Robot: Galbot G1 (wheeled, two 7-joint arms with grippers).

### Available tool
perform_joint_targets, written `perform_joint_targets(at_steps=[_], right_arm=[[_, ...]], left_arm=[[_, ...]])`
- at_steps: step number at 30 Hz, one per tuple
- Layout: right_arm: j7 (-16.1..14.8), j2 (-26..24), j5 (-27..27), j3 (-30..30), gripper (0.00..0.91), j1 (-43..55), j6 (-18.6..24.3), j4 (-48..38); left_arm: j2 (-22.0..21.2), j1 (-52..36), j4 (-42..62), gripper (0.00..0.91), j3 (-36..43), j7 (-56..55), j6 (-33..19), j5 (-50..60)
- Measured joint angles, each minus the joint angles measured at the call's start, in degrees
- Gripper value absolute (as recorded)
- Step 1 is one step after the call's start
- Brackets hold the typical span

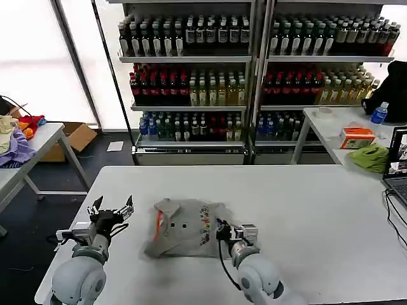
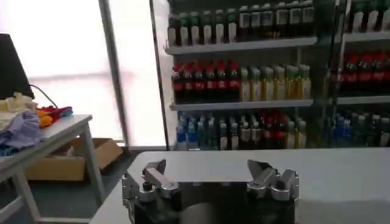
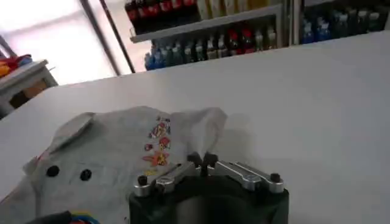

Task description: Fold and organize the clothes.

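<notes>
While the left gripper [image 1: 112, 209] is hovering with its fingers [image 2: 153, 172] spread wide and nothing between them, the grey shirt [image 1: 186, 227] is lying mostly flat on the white table [image 1: 299, 216] just to that gripper's right, a strip of bare tabletop separating the two. The right gripper [image 1: 220, 229] is sitting at the shirt's right edge, next to the multicoloured chest print [image 1: 205, 223], its fingertips pressed together; in the right wrist view the tips [image 3: 203, 160] are meeting right at the fabric edge, but whether they are pinching cloth is not clear. The red-lined collar [image 1: 158, 223] and two dark buttons [image 1: 177, 225] are lying on the side of the shirt facing the left gripper. Bottle shelves [image 1: 191, 76] are standing well beyond both grippers, and a side table [image 1: 38, 143] with a coloured garment heap [image 1: 16, 136] is sitting far off to the left gripper's outer side.
</notes>
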Motion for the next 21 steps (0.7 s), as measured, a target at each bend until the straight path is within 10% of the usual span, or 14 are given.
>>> perform_joint_targets(at_steps=[7, 8, 9, 21], right_arm=[[-1.80, -4.63, -1.51, 3.70, 0.071, 1.00, -0.09, -0.95], [-2.05, -5.25, -1.85, 4.20, 0.302, 1.12, -0.10, -1.12], [-2.41, -5.93, -2.18, 4.72, 0.907, 1.20, -0.12, -1.37], [-4.98, -8.60, -9.56, 9.89, 0.907, 0.40, 0.28, -1.96]], left_arm=[[-0.39, -0.15, -0.66, 0.907, 0.62, -0.05, 0.12, 0.00], [-0.44, -0.16, -0.67, 0.907, 0.73, -0.08, 0.12, 0.00], [-0.51, -0.16, -0.67, 0.907, 0.83, -0.08, 0.13, 0.00], [-0.86, -0.02, -0.93, 0.907, 1.33, -0.25, 0.47, -0.10]])
